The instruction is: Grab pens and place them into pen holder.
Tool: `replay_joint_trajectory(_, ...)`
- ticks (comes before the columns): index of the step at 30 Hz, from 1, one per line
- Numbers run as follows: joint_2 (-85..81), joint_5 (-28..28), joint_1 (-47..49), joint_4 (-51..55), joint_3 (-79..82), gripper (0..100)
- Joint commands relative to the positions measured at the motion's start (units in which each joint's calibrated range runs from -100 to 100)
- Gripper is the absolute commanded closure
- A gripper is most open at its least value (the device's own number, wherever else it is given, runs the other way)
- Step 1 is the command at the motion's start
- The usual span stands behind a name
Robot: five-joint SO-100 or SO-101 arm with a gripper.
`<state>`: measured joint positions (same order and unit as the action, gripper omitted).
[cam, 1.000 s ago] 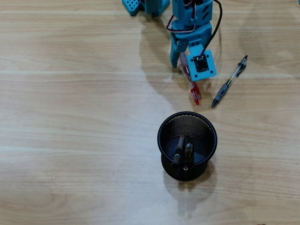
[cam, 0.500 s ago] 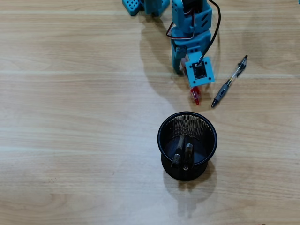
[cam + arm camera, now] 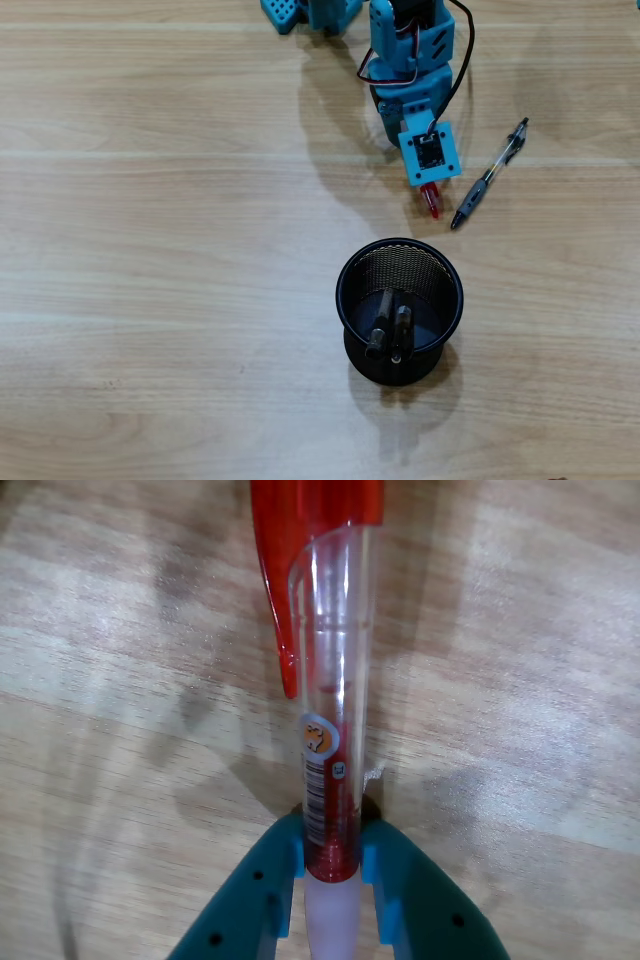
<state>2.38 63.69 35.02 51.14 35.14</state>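
Below the blue arm in the overhead view, only the red cap end of the red-and-white pen (image 3: 432,207) showing past the wrist camera, where a second ago most of its length lay bare on the wooden table (image 3: 150,250); likely not yet lifted. Beside it, clear-and-grey clip pen (image 3: 489,174) lying untouched; nearer the bottom, round black wire-mesh cup (image 3: 400,300) already holding two dark pens (image 3: 390,325). In the wrist view, teal gripper (image 3: 332,855) clenched around the pen's clear barrel. Next, probably, lifting the pen off the table.
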Motion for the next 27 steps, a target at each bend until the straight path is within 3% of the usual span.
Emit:
replay_joint_trajectory(1,-1.7,-0.2,-1.4,0.6,-2.6,98)
replay_joint_trajectory(15,-21.6,-7.0,-12.1,0.5,-21.9,98)
replay_joint_trajectory(24,-21.9,-8.5,-16.6,-0.5,-42.1,98)
replay_joint_trajectory(27,-18.5,-8.5,-18.1,-5.9,-46.6,98)
